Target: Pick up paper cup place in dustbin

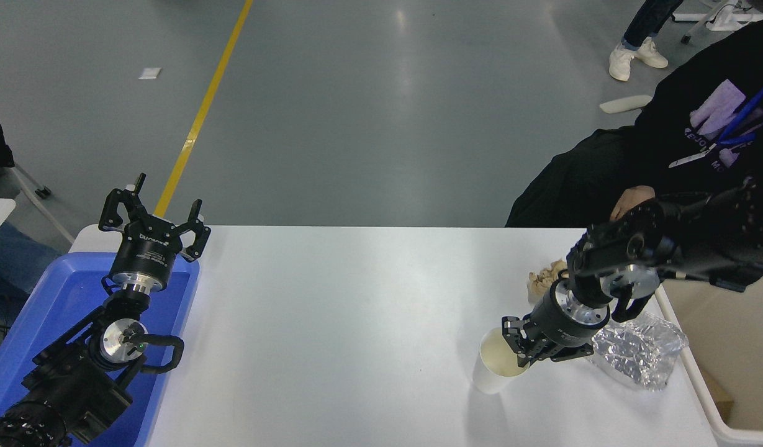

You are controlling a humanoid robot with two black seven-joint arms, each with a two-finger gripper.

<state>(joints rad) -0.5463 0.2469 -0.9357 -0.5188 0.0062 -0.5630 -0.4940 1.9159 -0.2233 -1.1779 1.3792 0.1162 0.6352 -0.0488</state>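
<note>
The white paper cup (494, 367) hangs over the white table (344, 323) at the right front, its cream inside showing. My right gripper (516, 349) reaches in from the right and is closed over the cup's right rim, with one finger over the inside. The cup's base is off the table. The off-white dustbin (732, 335) stands at the table's right edge, just right of my right arm; only part of it is in view. My left gripper (154, 214) is parked open over the blue tray at the left.
A crinkled silver foil tray (642, 351) lies between the cup and the dustbin, under my right wrist. A crumpled tan paper wad (544, 279) lies behind the cup. A blue plastic tray (43, 310) sits at the left. A person in black (685, 143) sits at the far right.
</note>
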